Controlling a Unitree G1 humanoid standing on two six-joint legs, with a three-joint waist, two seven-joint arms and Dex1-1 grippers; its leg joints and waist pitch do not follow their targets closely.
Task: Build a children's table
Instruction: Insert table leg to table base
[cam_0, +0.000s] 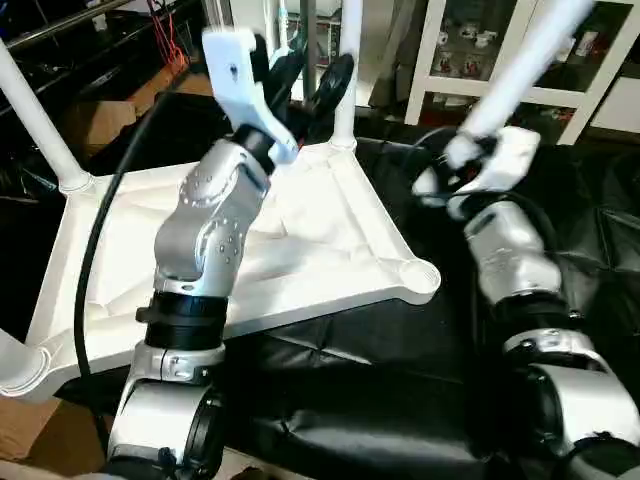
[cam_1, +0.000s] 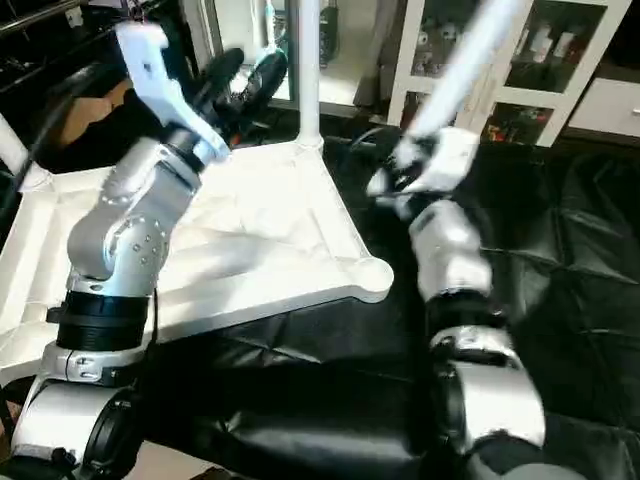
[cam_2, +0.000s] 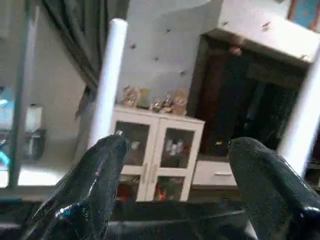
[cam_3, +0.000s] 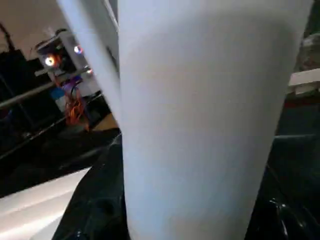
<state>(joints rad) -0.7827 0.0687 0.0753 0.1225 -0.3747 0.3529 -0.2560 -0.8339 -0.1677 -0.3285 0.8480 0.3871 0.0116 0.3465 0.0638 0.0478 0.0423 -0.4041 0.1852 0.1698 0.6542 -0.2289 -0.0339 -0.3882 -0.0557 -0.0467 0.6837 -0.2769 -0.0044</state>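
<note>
From the head views, the white tabletop (cam_0: 330, 235) lies upside down on the black padded surface (cam_0: 400, 380) with legs standing in three corner sockets, and the left gripper (cam_0: 310, 75) hangs above its far edge, black fingers spread around nothing. The left wrist view shows those fingers (cam_2: 95, 185) wide apart, a standing leg (cam_2: 107, 85) beyond them. The right gripper (cam_0: 455, 165) pinches the loose fourth leg (cam_3: 200, 125), slanting beside the tabletop's empty near-right socket (cam_0: 420, 275).
</note>
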